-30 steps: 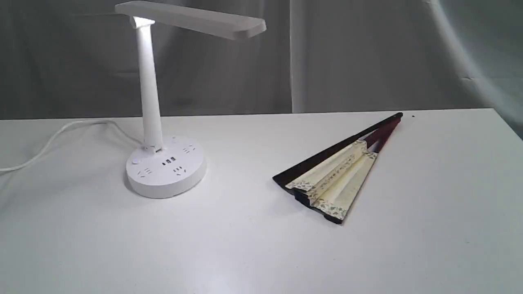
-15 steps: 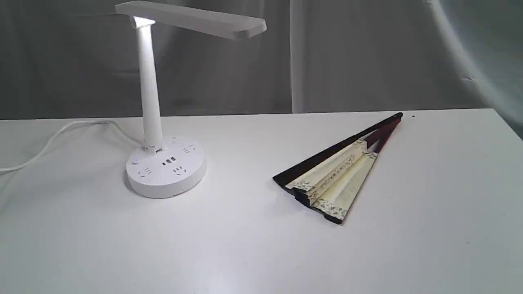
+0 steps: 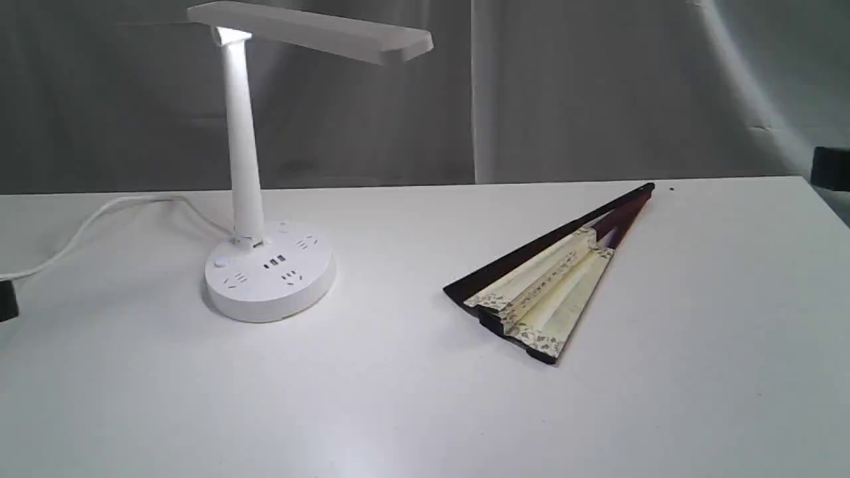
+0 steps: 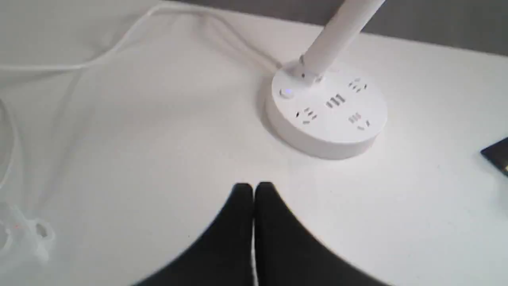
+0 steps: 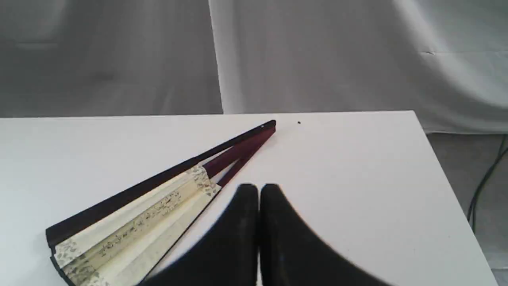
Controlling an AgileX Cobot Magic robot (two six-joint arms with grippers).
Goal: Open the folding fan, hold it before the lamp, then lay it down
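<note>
a: grey cloth hangs in soft folds behind a smooth white table (image 3: 398,425). what's new since half a second ago?
b: only the arms. a black bit of the left arm (image 3: 5,300) now pokes in over the table's left edge. a black bit of the right arm (image 3: 831,168) shows by the far right corner. neither was in view before.
a: the folding fan (image 3: 541,292)?
b: unmoved. it lies flat on the right half, barely spread, with its pivot toward the far right corner and its wide end toward the middle. it has cream pleated paper with thin dark writing and a speckled border, maroon ribs and a dark guard.
a: the lamp (image 3: 265,265)?
b: same spot, on the left half nearer the far edge. it's matte white plastic, with a round socketed base, a slim stem and a flat oblong head. its cord (image 3: 99,219) trails to the left edge.
a: grippers?
b: the left gripper (image 4: 254,186) has its black fingers pressed together, empty, with the lamp base ahead. the right gripper (image 5: 258,186) is likewise closed on nothing, with the fan's ribs ahead.
</note>
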